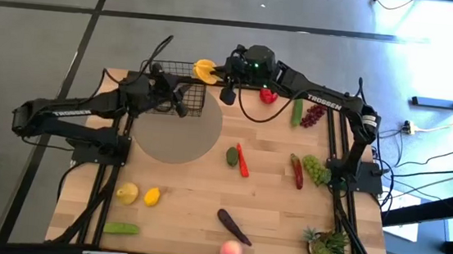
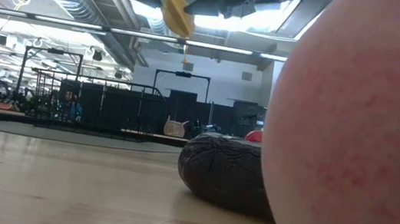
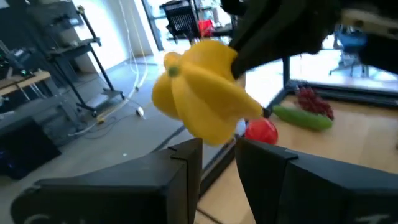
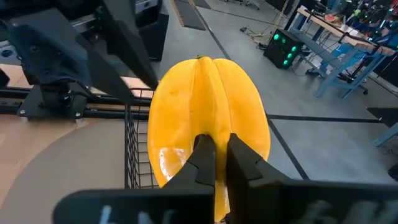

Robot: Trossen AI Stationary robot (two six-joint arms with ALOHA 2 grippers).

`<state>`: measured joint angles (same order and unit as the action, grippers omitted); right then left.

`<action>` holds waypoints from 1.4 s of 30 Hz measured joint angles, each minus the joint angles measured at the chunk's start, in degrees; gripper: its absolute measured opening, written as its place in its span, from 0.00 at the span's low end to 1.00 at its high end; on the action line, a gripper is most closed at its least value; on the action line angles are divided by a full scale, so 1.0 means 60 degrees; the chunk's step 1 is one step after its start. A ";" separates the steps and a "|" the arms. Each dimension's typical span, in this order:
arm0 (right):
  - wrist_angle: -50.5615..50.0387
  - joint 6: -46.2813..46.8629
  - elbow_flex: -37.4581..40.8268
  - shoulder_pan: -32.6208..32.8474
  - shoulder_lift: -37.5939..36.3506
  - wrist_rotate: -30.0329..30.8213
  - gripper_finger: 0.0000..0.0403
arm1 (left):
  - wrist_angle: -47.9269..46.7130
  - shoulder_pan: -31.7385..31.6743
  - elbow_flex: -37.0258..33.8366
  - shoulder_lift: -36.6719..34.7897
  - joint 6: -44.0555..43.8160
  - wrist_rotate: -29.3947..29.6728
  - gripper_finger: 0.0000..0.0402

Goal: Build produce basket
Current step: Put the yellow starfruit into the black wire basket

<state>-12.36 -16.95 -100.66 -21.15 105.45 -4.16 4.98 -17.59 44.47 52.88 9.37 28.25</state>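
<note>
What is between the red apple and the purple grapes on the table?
A green cucumber lies between the red apple and the purple grapes. The high view shows it best; the left wrist view shows the same three together.

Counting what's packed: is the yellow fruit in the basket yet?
Not yet. The right end effector holds the yellow fruit in the air at the basket's far corner; the low view shows it well above the table.

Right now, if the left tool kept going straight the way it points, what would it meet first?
Most likely the yellow fruit gripped by the right tool, directly ahead of the left tool; depth is hard to judge.
</note>
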 joint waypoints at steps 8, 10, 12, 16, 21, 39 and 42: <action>0.0103 -0.0284 0.0000 0.0000 0.0000 0.0036 0.00 | 0.0574 -0.0526 -0.0007 0.0529 0.0044 -0.0007 0.22; 0.0110 -0.0294 0.0000 0.0004 0.0000 0.0033 0.00 | 0.0697 -0.0659 -0.0007 0.0556 0.0044 -0.0022 0.22; 0.0124 -0.0334 0.0000 0.0004 0.0000 0.0055 0.00 | 0.0749 -0.0780 -0.0007 0.0622 0.0044 -0.0140 0.22; 0.0183 -0.0357 0.0000 -0.0004 -0.0003 0.0073 0.00 | 0.0891 -0.0950 -0.0007 0.0638 0.0057 -0.0192 0.22; 0.0168 -0.0409 0.0000 -0.0004 -0.0007 0.0064 0.00 | 0.0980 -0.1173 -0.0007 0.0638 0.0055 -0.0812 0.22; 0.0062 -0.0453 0.0000 -0.0011 -0.0018 0.0033 0.00 | 0.1674 -0.1369 -0.0007 0.0893 0.0477 -0.1536 0.15; 0.0059 -0.0493 0.0000 -0.0011 -0.0018 0.0036 0.00 | 0.1678 -0.1369 -0.0007 0.0892 0.0433 -0.1555 0.05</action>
<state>-12.01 -19.91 -100.66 -21.21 105.34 -3.95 15.05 -25.80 44.42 58.23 11.97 18.92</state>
